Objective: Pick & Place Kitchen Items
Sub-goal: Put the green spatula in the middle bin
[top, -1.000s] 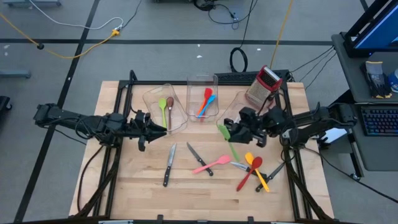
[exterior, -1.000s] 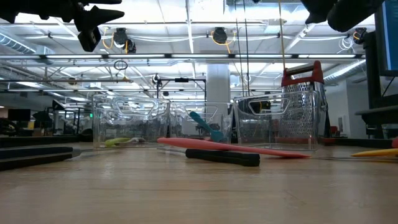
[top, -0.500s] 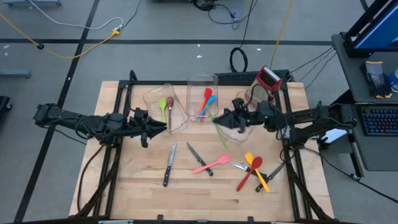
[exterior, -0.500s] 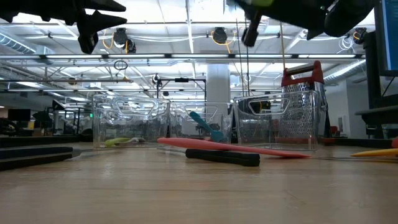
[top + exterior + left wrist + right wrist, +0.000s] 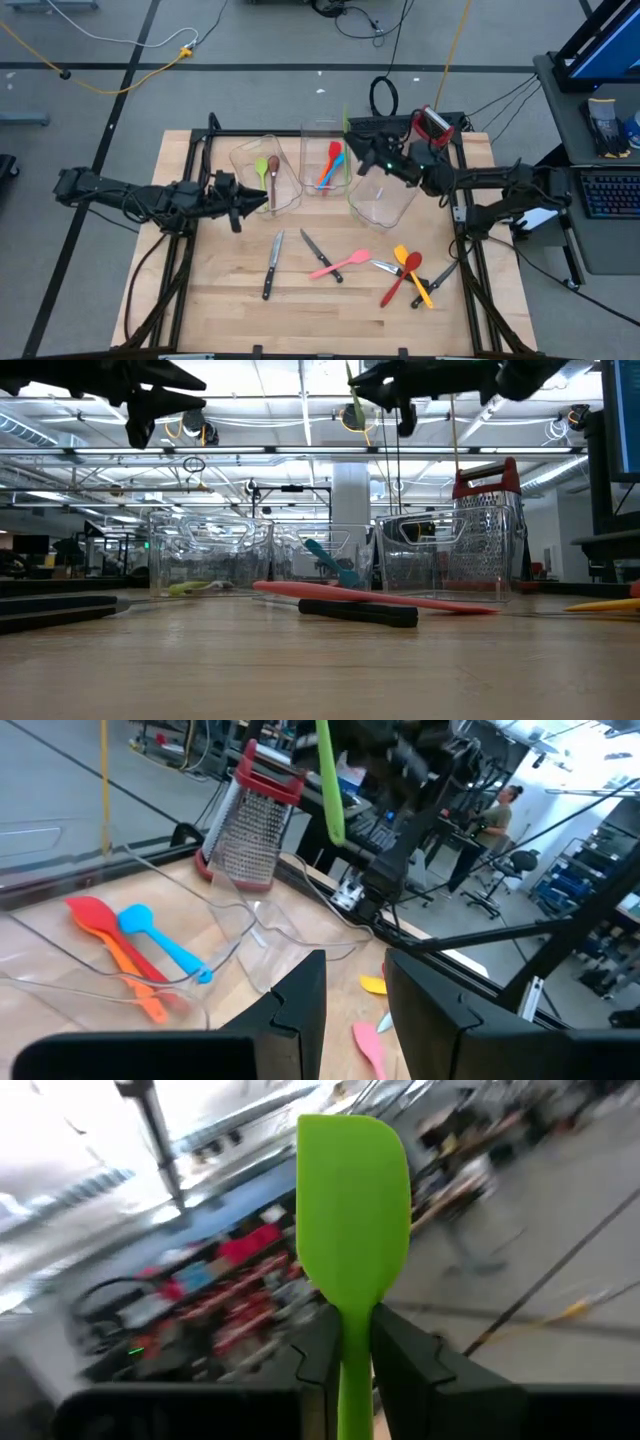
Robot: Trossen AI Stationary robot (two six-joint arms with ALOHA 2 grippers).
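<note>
Right gripper (image 5: pixel 345 1342) clamped on green spatula (image 5: pixel 350 1230) handle; blade points to one side, long axis crosswise to fingers, held in air above middle bin (image 5: pixel 325 165) far edge, 12 o'clock on table (image 5: pixel 230 300). Left gripper (image 5: pixel 355 990) apart, hovering by left bin (image 5: pixel 262 172), 9 o'clock. Wooden top; open workshop behind, person (image 5: pixel 495 815) at desk. Left bin: green, brown spoons. Middle: red, blue utensils. Right bin (image 5: pixel 383 196) beside grater (image 5: pixel 428 125). Knives (image 5: pixel 272 262), pink spatula (image 5: pixel 340 264) loose at 6 o'clock

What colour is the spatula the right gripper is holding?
Bright green; the spatula shows best in the right wrist view, clamped in the right gripper.
</note>
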